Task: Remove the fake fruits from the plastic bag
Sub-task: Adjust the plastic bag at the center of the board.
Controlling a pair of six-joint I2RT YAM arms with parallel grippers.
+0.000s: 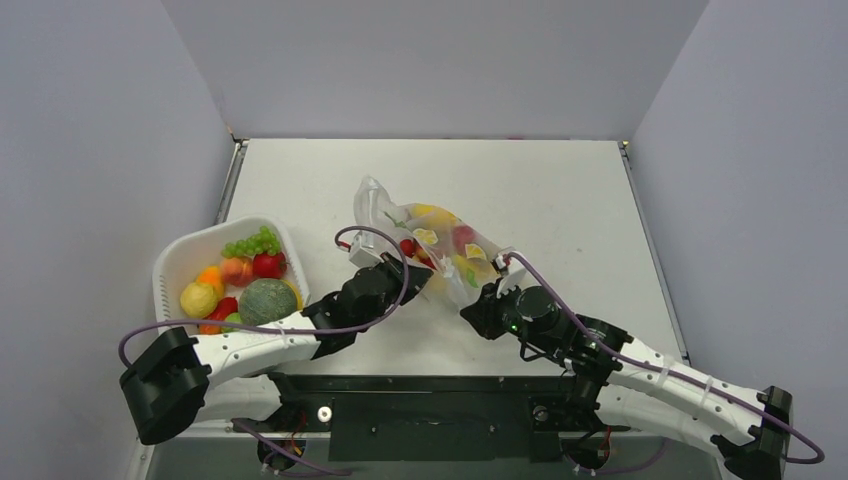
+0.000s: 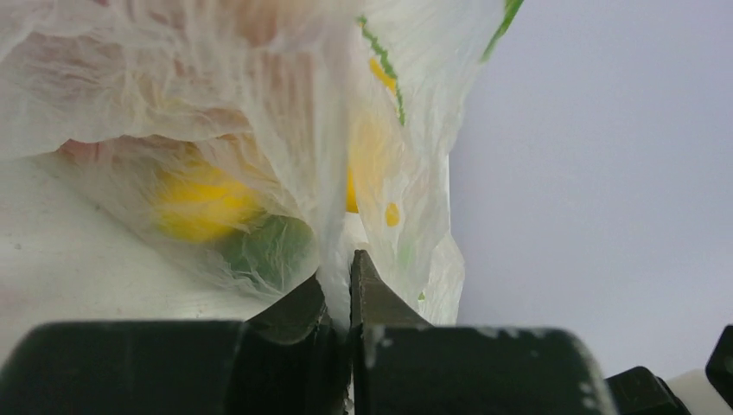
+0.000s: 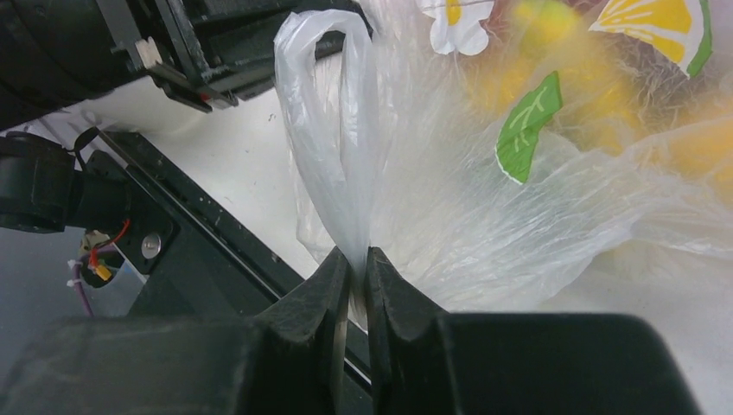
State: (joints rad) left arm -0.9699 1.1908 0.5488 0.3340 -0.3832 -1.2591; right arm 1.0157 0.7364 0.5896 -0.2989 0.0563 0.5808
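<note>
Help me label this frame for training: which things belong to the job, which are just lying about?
Job: plastic bag; fruits inside it; left fingers and right fingers, both shut on the bag.
Lying about: white basket; fruits in it; table.

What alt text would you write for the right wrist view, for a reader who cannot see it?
The right gripper is shut on a loop handle of the plastic bag, seen close up. Blurred yellow fake fruits show through the crinkled film, which carries a printed green leaf.
</note>
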